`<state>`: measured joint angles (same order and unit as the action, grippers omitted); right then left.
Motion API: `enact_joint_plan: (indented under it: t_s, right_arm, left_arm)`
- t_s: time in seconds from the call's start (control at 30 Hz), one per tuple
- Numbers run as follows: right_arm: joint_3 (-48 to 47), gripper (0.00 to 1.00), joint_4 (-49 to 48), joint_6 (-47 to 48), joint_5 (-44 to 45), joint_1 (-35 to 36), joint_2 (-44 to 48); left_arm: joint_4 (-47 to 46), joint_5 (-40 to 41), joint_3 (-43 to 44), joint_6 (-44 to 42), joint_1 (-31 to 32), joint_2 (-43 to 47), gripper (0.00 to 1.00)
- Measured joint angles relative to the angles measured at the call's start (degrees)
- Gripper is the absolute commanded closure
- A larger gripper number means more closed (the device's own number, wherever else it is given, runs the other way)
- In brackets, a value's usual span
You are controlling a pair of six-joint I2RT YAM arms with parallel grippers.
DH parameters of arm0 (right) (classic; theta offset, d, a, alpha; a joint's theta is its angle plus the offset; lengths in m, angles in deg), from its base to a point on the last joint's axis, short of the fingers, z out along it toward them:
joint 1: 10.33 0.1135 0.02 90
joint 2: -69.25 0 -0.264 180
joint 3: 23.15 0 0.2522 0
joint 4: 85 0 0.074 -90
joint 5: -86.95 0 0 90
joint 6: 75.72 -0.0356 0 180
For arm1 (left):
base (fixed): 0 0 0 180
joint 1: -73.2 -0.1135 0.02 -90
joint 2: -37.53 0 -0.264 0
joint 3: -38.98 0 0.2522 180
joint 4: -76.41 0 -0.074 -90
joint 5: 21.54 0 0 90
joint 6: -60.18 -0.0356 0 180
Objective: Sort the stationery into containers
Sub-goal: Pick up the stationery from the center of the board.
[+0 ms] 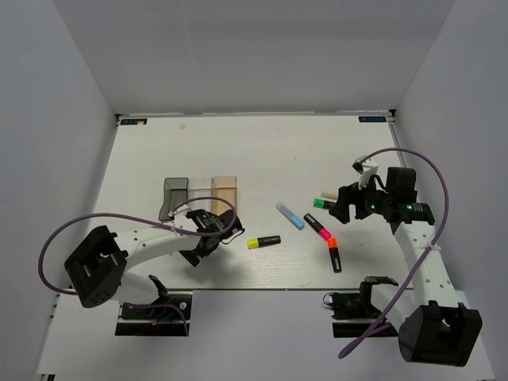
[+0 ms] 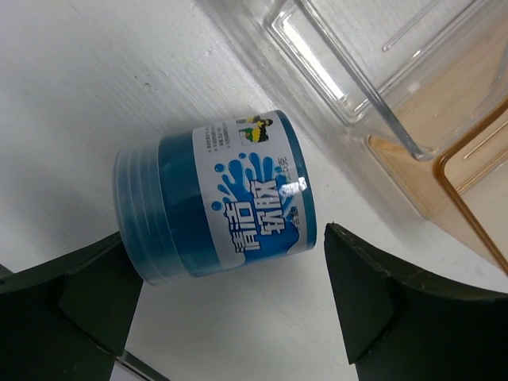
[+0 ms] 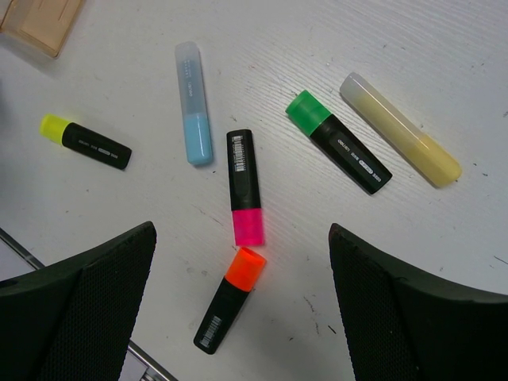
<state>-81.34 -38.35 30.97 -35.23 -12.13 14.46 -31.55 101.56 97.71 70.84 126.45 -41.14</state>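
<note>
The small blue tub (image 2: 222, 206) has a white label with bold blue Chinese characters, 清洁软胶, over a splash design; its fine print is too small to read. It lies on its side on the tabletop (image 1: 317, 151) just in front of the trays. Its long axis runs across the left wrist view, ribbed lid end to the left. It sits between the left jaws, which are spread wide: the right one stands apart from it, and whether the left one touches the lid end cannot be told. The dark grey tray (image 1: 175, 198), clear tray (image 1: 200, 193) and tan tray (image 1: 225, 191) stand side by side, and every pen lies outside them on the tabletop. The right jaws hang open above the pens, gripping nothing. In the right wrist view the pink highlighter (image 3: 245, 186) stands upright in the frame with its cap down. The orange highlighter (image 3: 230, 300) slants below it, cap up, so the two caps nearly meet. Each has a white barcode on its black end. The green highlighter (image 3: 339, 141) and yellow highlighter (image 3: 86, 143) carry white print too small to read, and both have their caps to the left. A pale yellow marker (image 3: 401, 129) lies parallel to the green one. The light-blue marker (image 3: 194, 103) stands nearly upright, clear cap up.
</note>
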Motion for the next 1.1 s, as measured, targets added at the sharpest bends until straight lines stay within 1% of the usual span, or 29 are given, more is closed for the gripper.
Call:
enact_joint_plan:
  t_s: [0.23,0.67,0.7,0.77,0.83,0.9,0.93,0.97,1.0,1.03,1.1]
  right_arm:
    - [0.0,0.1,0.0,0.0,-0.2,0.0,0.0]
    - [0.0,0.1,0.0,0.0,-0.5,0.0,0.0]
    - [0.0,0.1,0.0,0.0,-0.5,0.0,0.0]
    - [0.0,0.1,0.0,0.0,-0.6,0.0,0.0]
    - [0.0,0.1,0.0,0.0,-0.6,0.0,0.0]
    - [0.0,0.1,0.0,0.0,-0.6,0.0,0.0]
    - [0.0,0.1,0.0,0.0,-0.6,0.0,0.0]
    - [0.0,0.1,0.0,0.0,-0.6,0.0,0.0]
    - [0.0,0.1,0.0,0.0,-0.6,0.0,0.0]
    - [0.0,0.1,0.0,0.0,-0.6,0.0,0.0]
    - [0.0,0.1,0.0,0.0,-0.6,0.0,0.0]
  left_arm:
    - [0.4,-0.5,0.0,3.9,-1.6,0.0,0.01]
    - [0.2,-0.7,-2.2,4.1,-2.8,0.0,0.01]
    - [0.2,-0.7,-2.5,4.0,-3.0,0.0,0.03]
    - [-0.1,-0.7,-3.3,3.7,-3.4,0.0,0.09]
    - [-0.1,-0.8,-3.8,3.4,-3.7,0.0,0.26]
    - [0.0,-0.7,-4.0,2.2,-3.9,0.0,0.51]
    - [-0.1,-0.7,-4.0,1.9,-3.9,0.0,0.75]
    - [-0.2,-0.7,-4.0,1.3,-3.9,0.1,0.88]
    - [-0.3,-0.8,-4.0,0.6,-4.0,0.2,0.98]
    - [-0.5,-1.0,-4.0,-0.1,-4.0,0.3,1.0]
    - [-0.4,-1.2,-3.9,-1.4,-3.8,0.5,1.0]
